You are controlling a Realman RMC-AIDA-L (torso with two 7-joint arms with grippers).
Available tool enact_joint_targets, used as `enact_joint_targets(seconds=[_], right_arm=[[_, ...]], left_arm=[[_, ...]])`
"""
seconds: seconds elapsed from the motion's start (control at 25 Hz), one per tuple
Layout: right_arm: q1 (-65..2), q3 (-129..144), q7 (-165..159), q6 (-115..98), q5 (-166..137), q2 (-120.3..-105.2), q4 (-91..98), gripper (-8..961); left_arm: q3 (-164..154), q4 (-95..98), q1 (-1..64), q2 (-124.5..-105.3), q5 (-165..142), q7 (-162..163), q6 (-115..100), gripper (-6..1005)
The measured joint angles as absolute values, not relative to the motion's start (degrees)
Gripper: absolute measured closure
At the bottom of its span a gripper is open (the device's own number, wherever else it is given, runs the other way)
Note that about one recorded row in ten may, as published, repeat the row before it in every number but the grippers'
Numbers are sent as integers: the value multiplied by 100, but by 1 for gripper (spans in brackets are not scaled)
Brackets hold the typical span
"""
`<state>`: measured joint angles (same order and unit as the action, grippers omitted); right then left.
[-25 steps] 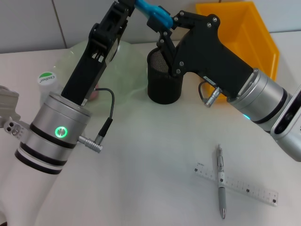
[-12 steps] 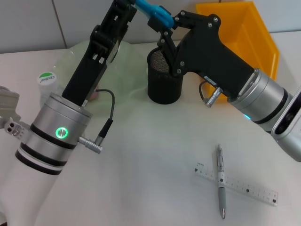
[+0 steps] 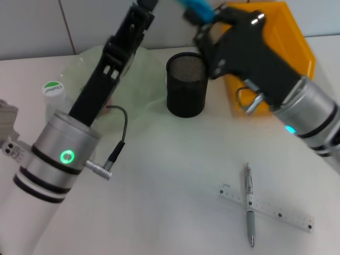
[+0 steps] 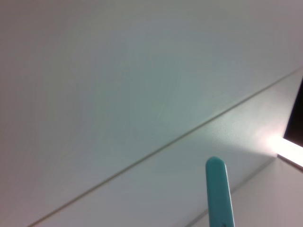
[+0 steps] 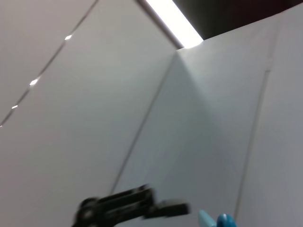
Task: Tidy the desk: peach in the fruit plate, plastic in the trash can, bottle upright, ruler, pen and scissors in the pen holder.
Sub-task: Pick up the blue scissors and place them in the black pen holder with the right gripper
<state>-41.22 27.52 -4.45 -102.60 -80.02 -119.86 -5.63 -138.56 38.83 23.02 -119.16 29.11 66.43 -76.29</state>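
Right end effector (image 3: 203, 20) raised at top edge of head view, above and just beyond pen holder (image 3: 186, 85). Its grip is closed. Blue scissors (image 3: 195, 5) handle at its tip. Left end effector (image 5: 170, 206) raised alongside, grip unreadable. Orange bin (image 3: 276, 32) behind right arm. Pale green plate (image 3: 143, 74) beside holder. Pen (image 3: 249, 212) lies crossed over ruler (image 3: 276, 212) on white surface (image 3: 170, 175). Green-capped bottle (image 3: 52, 89) at left. Wrist views show white wall panels and light strip (image 5: 173, 21).

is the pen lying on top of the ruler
Yes, in the head view the pen lies across the ruler, crossing over it near one end on the table.
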Motion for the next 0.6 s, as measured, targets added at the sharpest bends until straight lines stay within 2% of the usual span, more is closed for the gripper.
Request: enact_joint_targets(seconds=[0.44, 0.48, 0.52, 0.56, 0.6], right_arm=[[-3396, 1569, -4766, -10632, -7998, -11904, 1054, 868], [-3366, 1577, -5033, -10618, -7997, -11897, 1205, 868], [-3316, 1625, -5480, -10571, -8014, -11894, 1474, 868], [-3247, 1748, -6036, -10479, -8054, -11886, 1879, 868], [-3247, 1748, -6036, -10479, -8054, -11886, 1879, 868]], left_arm=[[-12475, 2876, 2603, -11777, -32, 6215, -8797, 186], [-12084, 2841, 2634, -11725, -756, 6207, -8897, 186], [-10940, 2912, 2654, -11527, -2692, 6320, -8967, 186], [-10452, 2979, 2654, -11446, -3506, 6421, -8965, 186], [-10452, 2979, 2654, -11446, -3506, 6421, -8965, 186]])
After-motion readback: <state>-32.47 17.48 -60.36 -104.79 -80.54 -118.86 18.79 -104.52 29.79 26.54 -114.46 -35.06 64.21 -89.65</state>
